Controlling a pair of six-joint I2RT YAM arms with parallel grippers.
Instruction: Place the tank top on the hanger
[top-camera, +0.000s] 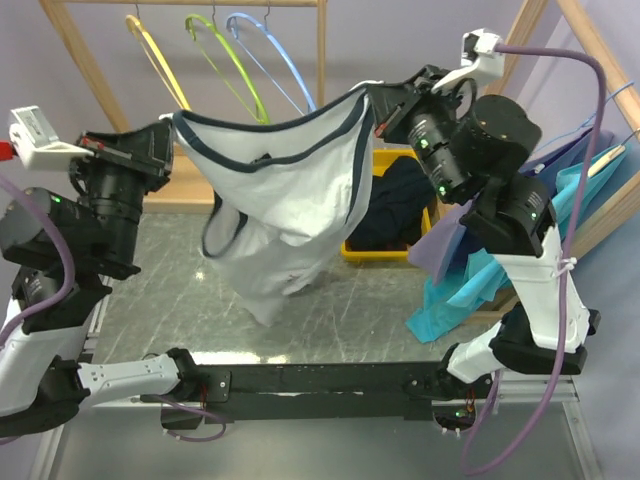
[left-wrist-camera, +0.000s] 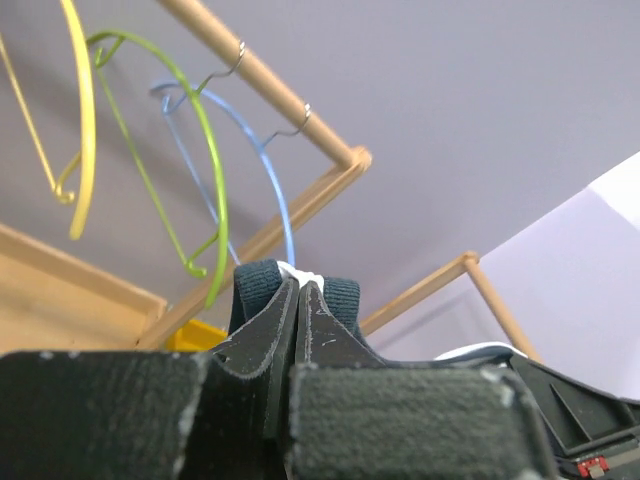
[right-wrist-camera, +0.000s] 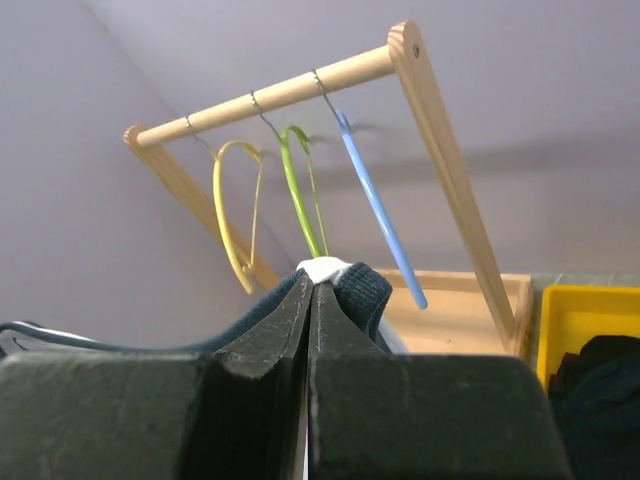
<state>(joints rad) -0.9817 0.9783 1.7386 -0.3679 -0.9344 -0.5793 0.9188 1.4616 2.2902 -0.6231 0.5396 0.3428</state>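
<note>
Clenched on navy trim, the left claw (left-wrist-camera: 300, 287) and right claw (right-wrist-camera: 315, 284) are seen gripping the tank top (top-camera: 285, 190), which is held spread in the air, in front of and right of the hanger (top-camera: 155, 62). Lifting is judged done; threading the hanger remains.

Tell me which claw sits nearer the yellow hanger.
Left. The left claw, shut on the tank top, is close by the yellow hanger; the right claw, shut on its other corner, is off past the green hanger and blue hanger.
</note>
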